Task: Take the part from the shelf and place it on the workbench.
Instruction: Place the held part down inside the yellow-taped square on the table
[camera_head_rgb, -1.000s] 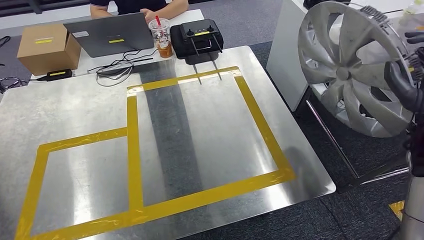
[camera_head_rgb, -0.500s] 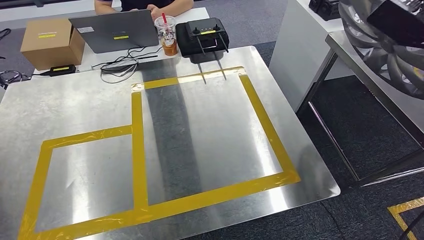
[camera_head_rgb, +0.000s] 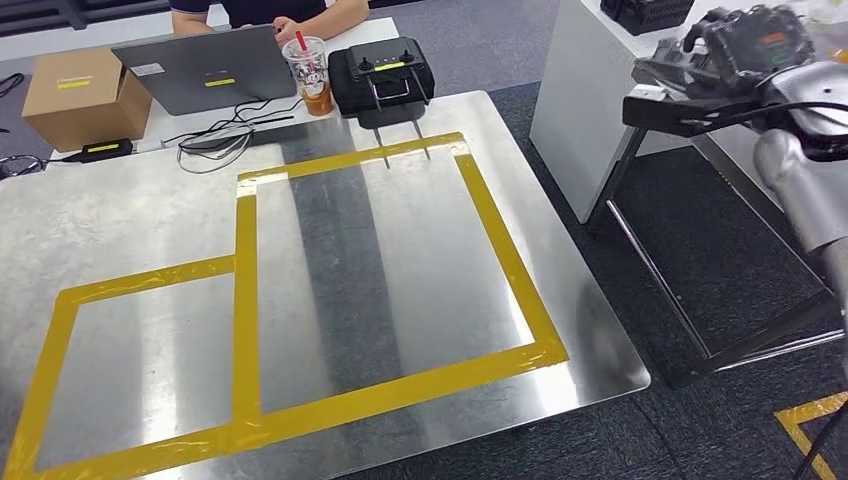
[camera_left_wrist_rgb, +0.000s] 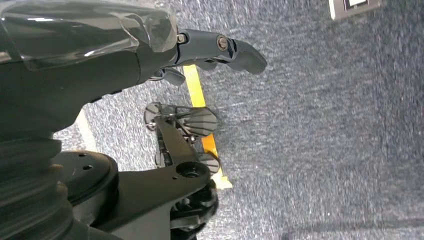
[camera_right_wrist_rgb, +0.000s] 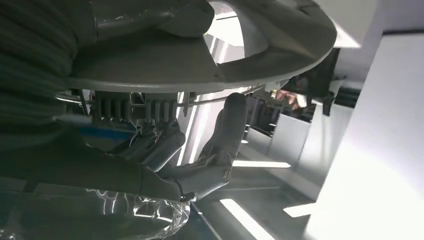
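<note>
Right wrist view: the silver wheel cover (camera_right_wrist_rgb: 210, 55) is being gripped at its rim by the right hand (camera_right_wrist_rgb: 175, 150), thumb on one face, fingers pressed against the ribbed back. In the head view the right hand (camera_head_rgb: 745, 45) is being held at the far right, beyond the workbench (camera_head_rgb: 120, 210) marked with yellow tape (camera_head_rgb: 245, 300). The left hand (camera_left_wrist_rgb: 200, 75) is being held spread above grey carpet (camera_left_wrist_rgb: 325, 125), grasping nothing.

You can see that the wheel cover (camera_right_wrist_rgb: 210, 55), upright and face-on at the head view's right edge a second ago, now lies flat and edge-on in the right robot hand (camera_right_wrist_rgb: 200, 150) beside the worktop (camera_head_rgb: 400, 260).
</note>
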